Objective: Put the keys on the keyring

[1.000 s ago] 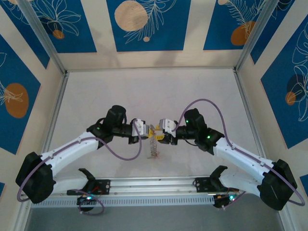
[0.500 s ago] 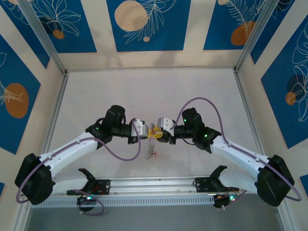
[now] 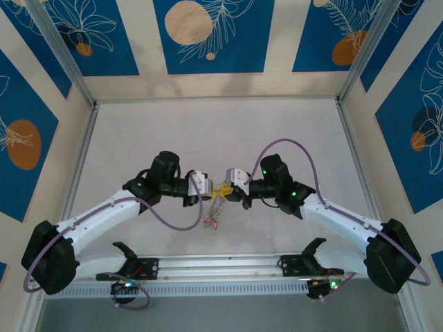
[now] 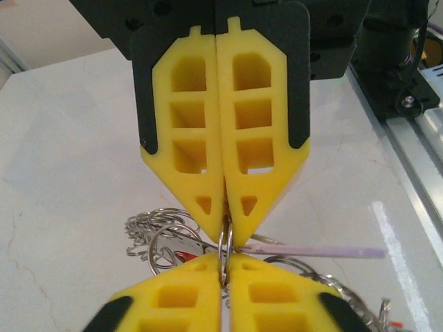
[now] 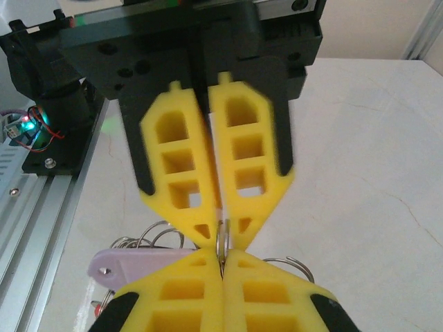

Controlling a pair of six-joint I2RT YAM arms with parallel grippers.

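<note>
Edge-on between two pairs of yellow fingertips hangs a silvery split ring of the keyring (image 4: 221, 243). My left gripper (image 4: 223, 271) pinches it from below in the left wrist view, its jaws a thin slit apart. From the other side my right gripper (image 5: 221, 266) is shut on the same ring (image 5: 222, 238). In the top view the left gripper (image 3: 217, 188) and right gripper (image 3: 227, 189) meet tip to tip above the table. Under them dangles a bunch of rings and keys (image 3: 213, 220). A pale lilac key head (image 5: 138, 266) and a red one (image 4: 160, 257) show behind the fingers.
An aluminium rail (image 3: 221, 266) runs along the near table edge between the arm bases. Blue-patterned walls (image 3: 208, 34) and metal posts (image 3: 66, 59) close in the white table (image 3: 208, 131) on three sides. Purple cables loop off both wrists.
My right gripper has moved left and shut on the ring. The left fingers have eased apart very slightly. The hanging bunch has shifted a little left and down.
</note>
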